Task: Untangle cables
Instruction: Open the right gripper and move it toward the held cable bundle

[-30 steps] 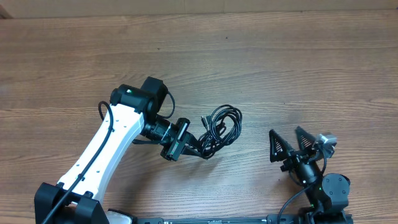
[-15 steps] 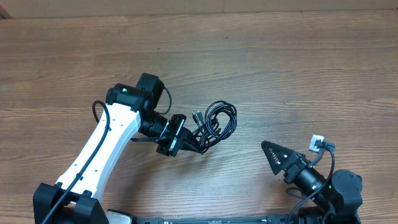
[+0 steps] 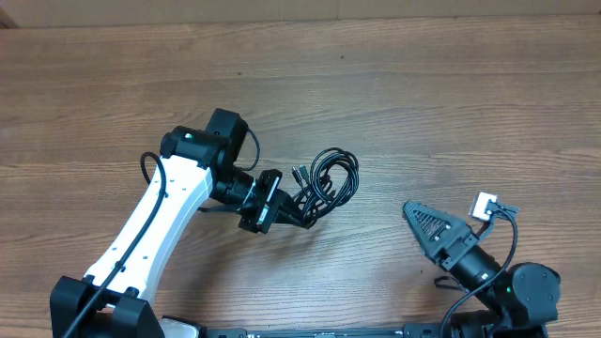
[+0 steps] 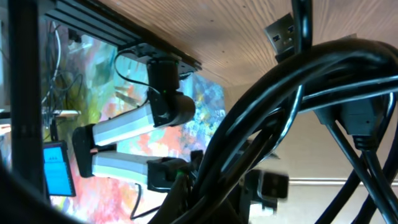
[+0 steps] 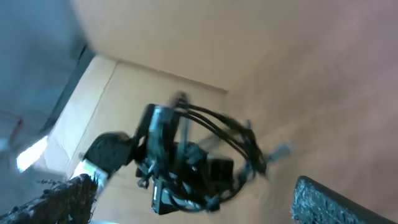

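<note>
I have bare wood all round the cables (image 3: 331, 180), bunched near the middle of the table (image 3: 441, 84) and well clear of every edge. My left arm (image 3: 164, 216) reaches forward and right, with the left gripper (image 3: 299, 215) pinched tight on the bundle's near-left side. My right gripper (image 3: 432, 226) hangs by the near edge, rolled sideways, fingers spread wide, well apart from the cables.

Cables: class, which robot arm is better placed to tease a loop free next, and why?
Right, probably. The left gripper is shut on the cables, anchoring the bunch. The right gripper stands open and empty, aimed toward them.
</note>
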Motion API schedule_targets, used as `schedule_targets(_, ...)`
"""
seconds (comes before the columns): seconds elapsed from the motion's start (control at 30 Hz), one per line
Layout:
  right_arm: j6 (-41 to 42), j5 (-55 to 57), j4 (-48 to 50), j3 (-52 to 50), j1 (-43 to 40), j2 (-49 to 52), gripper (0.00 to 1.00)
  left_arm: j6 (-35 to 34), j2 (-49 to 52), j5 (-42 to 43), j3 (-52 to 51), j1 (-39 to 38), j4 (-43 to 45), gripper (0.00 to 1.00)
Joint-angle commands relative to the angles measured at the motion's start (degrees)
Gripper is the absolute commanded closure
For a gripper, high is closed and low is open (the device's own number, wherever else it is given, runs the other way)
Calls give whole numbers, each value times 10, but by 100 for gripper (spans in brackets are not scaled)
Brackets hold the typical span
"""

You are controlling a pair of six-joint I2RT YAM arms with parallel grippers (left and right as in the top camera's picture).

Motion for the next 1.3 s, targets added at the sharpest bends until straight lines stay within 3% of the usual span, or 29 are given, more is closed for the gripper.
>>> schedule_targets(0.0,138,-13,-60,11,0,0,0,-21,-6,35,7,3,7,96)
schedule_targets(0.13,198,-36,-114,11,0,0,0,-22,-6,42,7,3,38,96)
schedule_targets(0.5,255,-50,-128,11,-1,23,0,-62,-6,40,7,3,151,96)
schedule_targets(0.67,252,-20,-62,11,-1,79,0,-62,-6,40,7,3,154,96)
schedule_targets(0.83,201,-53,7,12,-1,216,0,-62,-6,40,7,7,154,96)
schedule_targets(0.9,174,-113,56,12,-1,304,0,-62,-6,40,7,14,154,96)
schedule_targets(1.03,167,-241,246,13,0,477,0,-61,-6,40,7,33,154,96)
schedule_targets(1.27,295,-261,581,16,43,655,0,-61,-6,36,7,59,167,96)
